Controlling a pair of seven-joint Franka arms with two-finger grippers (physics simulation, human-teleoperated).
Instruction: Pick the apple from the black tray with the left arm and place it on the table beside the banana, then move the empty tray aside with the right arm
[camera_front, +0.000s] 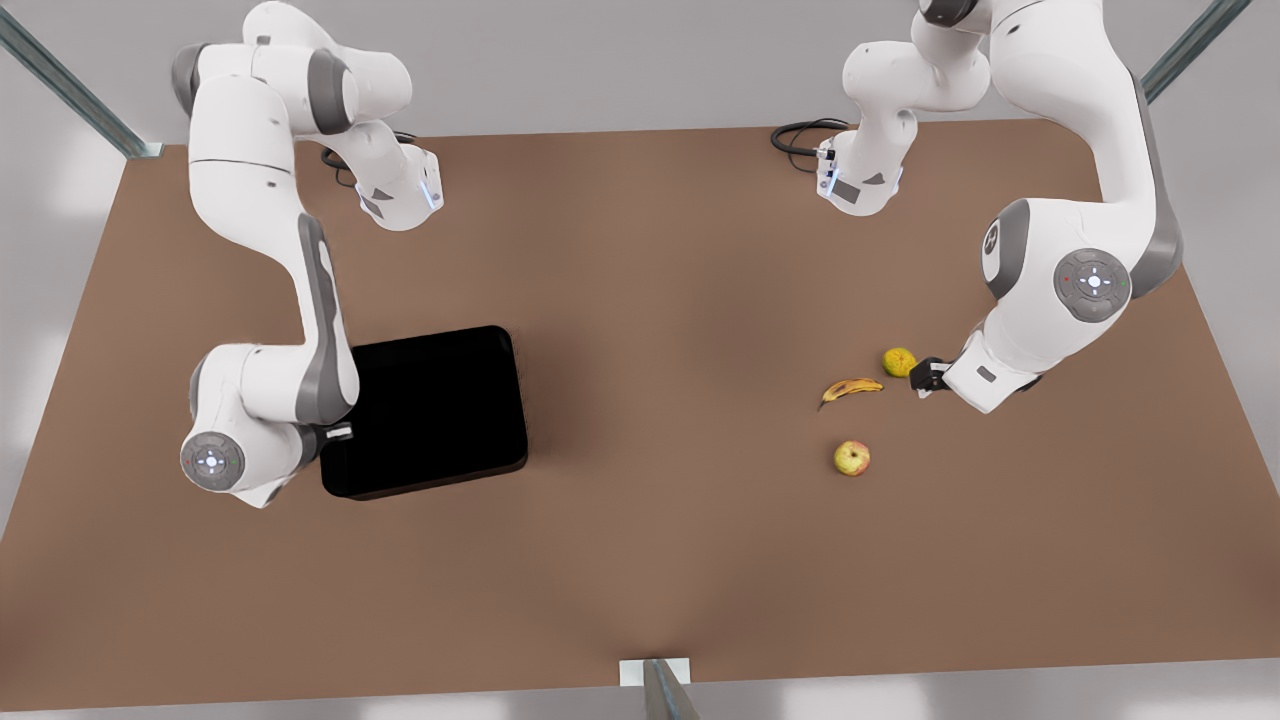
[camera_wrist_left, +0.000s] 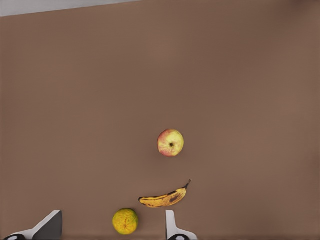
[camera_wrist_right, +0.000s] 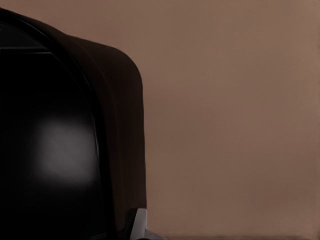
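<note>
The apple (camera_front: 852, 458) (camera_wrist_left: 170, 142) lies on the brown table (camera_front: 650, 300), a short way from the banana (camera_front: 852, 388) (camera_wrist_left: 165, 199) and not touching it. My left gripper (camera_front: 925, 375) (camera_wrist_left: 111, 230), on the front view's right, is open and holds nothing; it hovers by the round fruit. The black tray (camera_front: 430, 410) (camera_wrist_right: 60, 140) rests flat with nothing on it, toward the front view's left. At its outer edge my right gripper (camera_front: 335, 432) (camera_wrist_right: 112, 231) is shut on the rim. One finger (camera_wrist_right: 137, 222) shows against the rim's outer wall; the other is hidden.
A bumpy yellow-green round fruit (camera_front: 899, 362) (camera_wrist_left: 125, 221) sits just beside the left gripper and the banana. A black cable (camera_front: 800, 135) is coiled at the table's far edge. Wide bare tabletop lies between the tray and the fruit.
</note>
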